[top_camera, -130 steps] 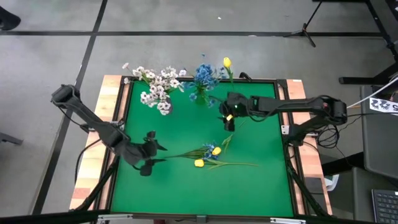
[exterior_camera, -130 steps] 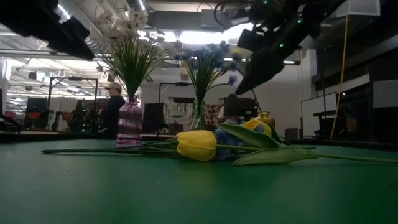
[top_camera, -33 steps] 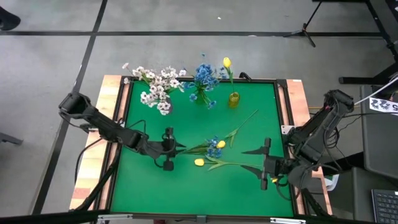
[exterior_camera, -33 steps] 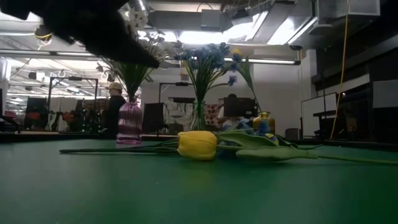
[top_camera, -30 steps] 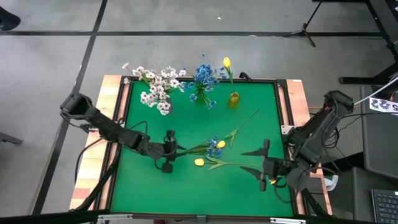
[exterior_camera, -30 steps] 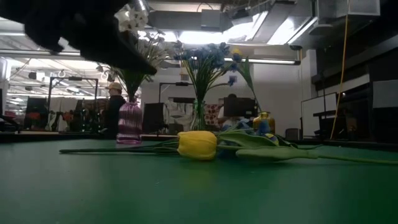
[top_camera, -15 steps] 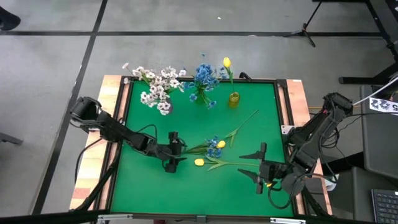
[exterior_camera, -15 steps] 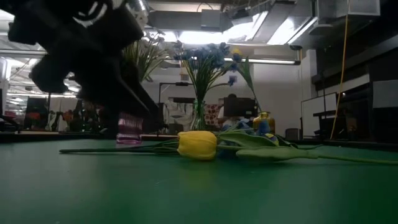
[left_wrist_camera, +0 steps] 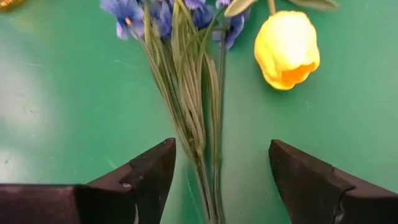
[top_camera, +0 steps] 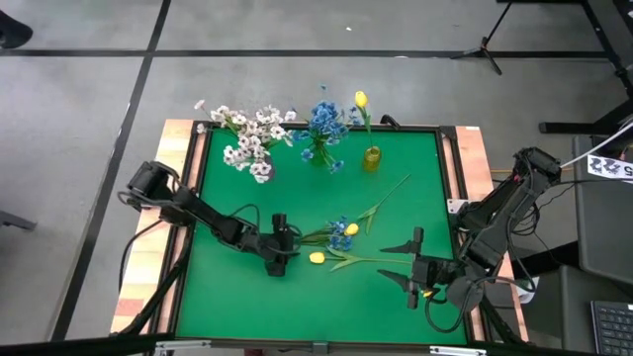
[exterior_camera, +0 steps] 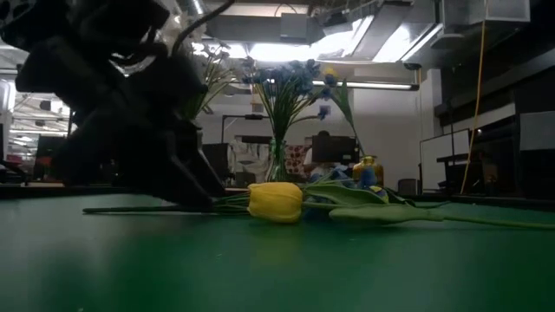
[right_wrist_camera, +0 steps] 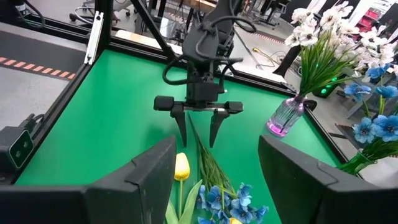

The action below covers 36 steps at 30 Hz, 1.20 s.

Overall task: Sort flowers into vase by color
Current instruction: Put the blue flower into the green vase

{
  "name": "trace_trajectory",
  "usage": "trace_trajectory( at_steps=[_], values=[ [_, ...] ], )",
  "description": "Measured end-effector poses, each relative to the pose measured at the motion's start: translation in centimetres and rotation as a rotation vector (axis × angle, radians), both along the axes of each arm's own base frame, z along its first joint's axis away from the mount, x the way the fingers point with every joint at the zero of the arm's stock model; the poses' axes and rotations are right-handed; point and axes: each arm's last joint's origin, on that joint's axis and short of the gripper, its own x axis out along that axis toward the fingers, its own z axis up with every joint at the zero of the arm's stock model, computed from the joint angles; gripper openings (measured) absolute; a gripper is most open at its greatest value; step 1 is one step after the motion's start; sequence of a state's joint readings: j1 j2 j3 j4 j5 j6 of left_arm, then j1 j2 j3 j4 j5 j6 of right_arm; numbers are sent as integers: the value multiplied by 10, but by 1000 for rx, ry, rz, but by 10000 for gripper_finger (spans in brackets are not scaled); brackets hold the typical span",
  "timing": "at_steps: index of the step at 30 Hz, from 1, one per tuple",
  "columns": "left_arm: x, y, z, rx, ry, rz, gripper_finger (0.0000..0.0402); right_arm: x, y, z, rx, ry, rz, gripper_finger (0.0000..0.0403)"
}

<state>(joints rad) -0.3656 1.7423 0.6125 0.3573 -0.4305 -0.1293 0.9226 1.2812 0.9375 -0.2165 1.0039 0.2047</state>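
Observation:
A loose blue sprig [top_camera: 339, 229] lies on the green mat, its bundle of thin green stems [left_wrist_camera: 193, 112] running toward the table's left. A yellow tulip bud [left_wrist_camera: 286, 48] lies beside it, and a second yellow bud [top_camera: 351, 229] lies by the blue blooms. My left gripper [top_camera: 282, 247] is open and low at the mat, one finger on each side of the blue sprig's stems, with gaps showing between the fingers and the stems. My right gripper [top_camera: 410, 267] waits open near the table's right near corner.
Three vases stand along the far edge: a purple one [right_wrist_camera: 287, 116] with white sprays [top_camera: 252, 148], one with blue blooms [top_camera: 321, 124], and a small amber one [top_camera: 371, 158] with one yellow tulip. A long leafy stem [top_camera: 381, 262] runs toward my right gripper. A raised frame [top_camera: 193, 188] rims the mat.
My left gripper has moved toward the table's right, up to the loose flowers' stem ends, and has come down to the mat, so that its open fingers now straddle the blue sprig's stems. The blue sprig and the yellow bud by its blooms have shifted a little.

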Motion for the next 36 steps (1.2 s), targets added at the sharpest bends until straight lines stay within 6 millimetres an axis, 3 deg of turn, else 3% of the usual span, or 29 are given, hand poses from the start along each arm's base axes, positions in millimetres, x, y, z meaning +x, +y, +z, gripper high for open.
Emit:
trace_trajectory(
  at_steps=[9,23,31,36],
  values=[
    [1,-1,-8,-34,13,20,197,0,0,0,4,-3,-1,227],
    [2,7,-9,-72,23,85,16,0,0,1,31,-17,-23,227],
    [1,8,-6,-88,13,106,7,1,1,3,50,-32,-22,227],
    [0,9,11,-88,-51,130,6,1,1,3,48,-32,-22,227]
  ],
)
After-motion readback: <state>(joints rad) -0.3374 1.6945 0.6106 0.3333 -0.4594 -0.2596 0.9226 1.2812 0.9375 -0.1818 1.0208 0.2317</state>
